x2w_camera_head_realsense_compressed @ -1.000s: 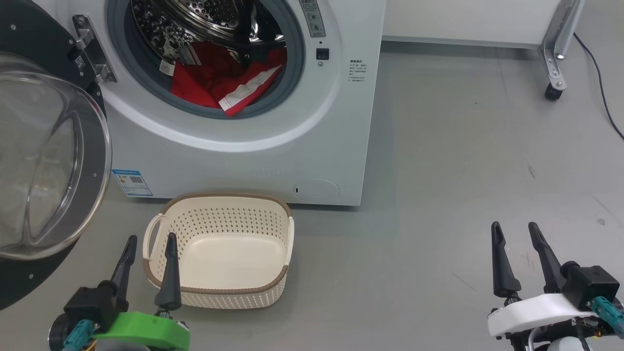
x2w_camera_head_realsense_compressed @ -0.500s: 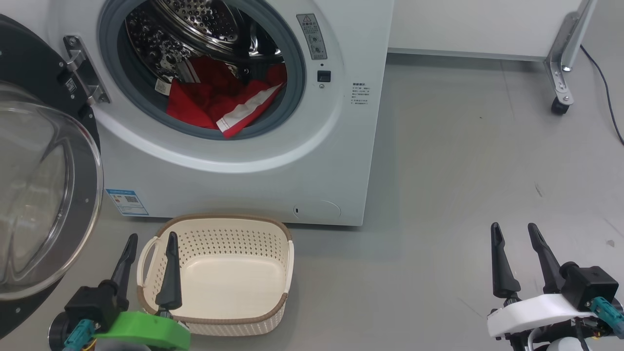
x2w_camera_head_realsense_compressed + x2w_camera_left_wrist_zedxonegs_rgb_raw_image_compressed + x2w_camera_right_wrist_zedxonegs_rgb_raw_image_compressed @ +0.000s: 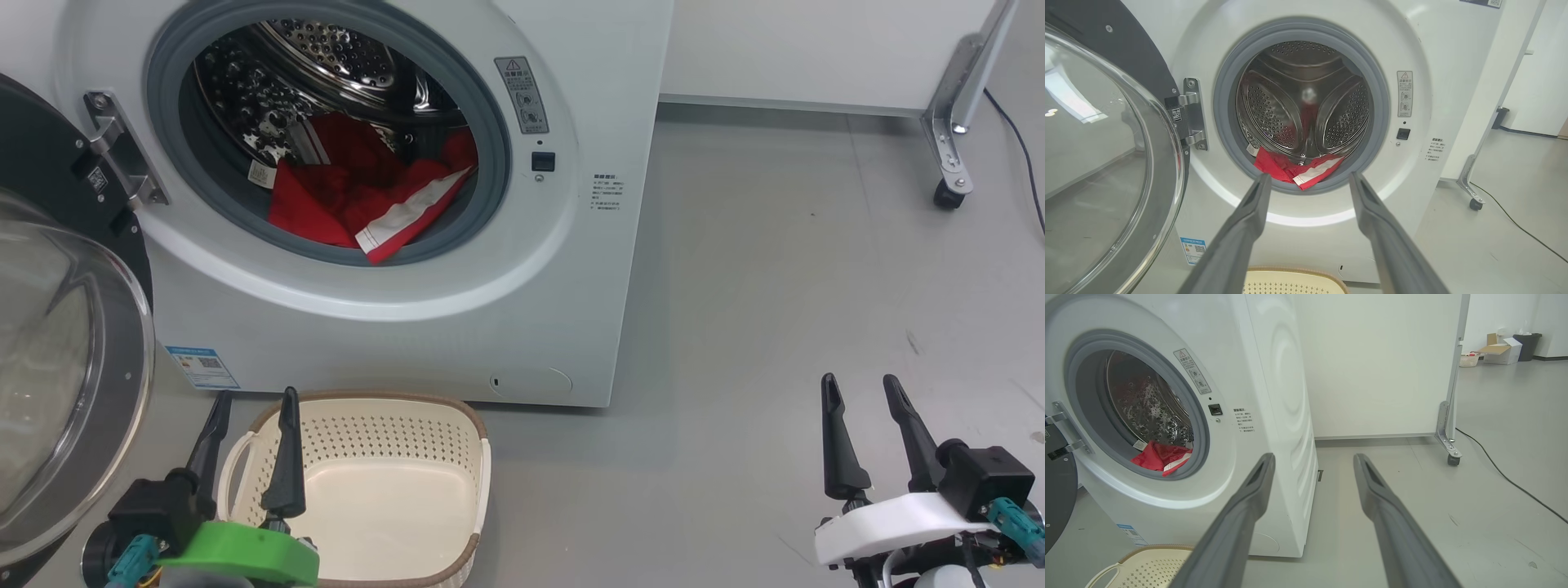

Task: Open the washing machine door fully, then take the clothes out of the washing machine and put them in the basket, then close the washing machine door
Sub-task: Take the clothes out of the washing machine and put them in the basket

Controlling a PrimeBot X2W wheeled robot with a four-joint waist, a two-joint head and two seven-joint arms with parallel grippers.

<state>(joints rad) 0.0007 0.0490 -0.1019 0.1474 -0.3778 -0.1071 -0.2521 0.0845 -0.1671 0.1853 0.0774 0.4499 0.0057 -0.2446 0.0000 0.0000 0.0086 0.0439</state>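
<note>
The white washing machine [image 3: 392,327] stands ahead with its round door [image 3: 57,376] swung wide open to the left, black rim and clear glass bowl facing me. Red clothes [image 3: 343,200] with a white stripe lie at the drum's front lip, also seen as the clothes [image 3: 1298,169] and the clothes [image 3: 1161,457] in the wrist views. The cream basket [image 3: 457,416] sits empty on the floor before the machine. My left gripper [image 3: 253,408] hovers open at the basket's left handle. My right gripper [image 3: 861,388] is open over bare floor, far right of the machine.
A white panel on a metal leg with a caster wheel [image 3: 947,196] stands at the back right, with a black cable [image 3: 1020,155] trailing on the grey floor. Boxes and a dark bin [image 3: 1527,345] sit far off.
The whole head view has shifted: machine and basket sit lower and the basket nearer the bottom edge, so the camera has moved. Both grippers hold the same place in the view, open.
</note>
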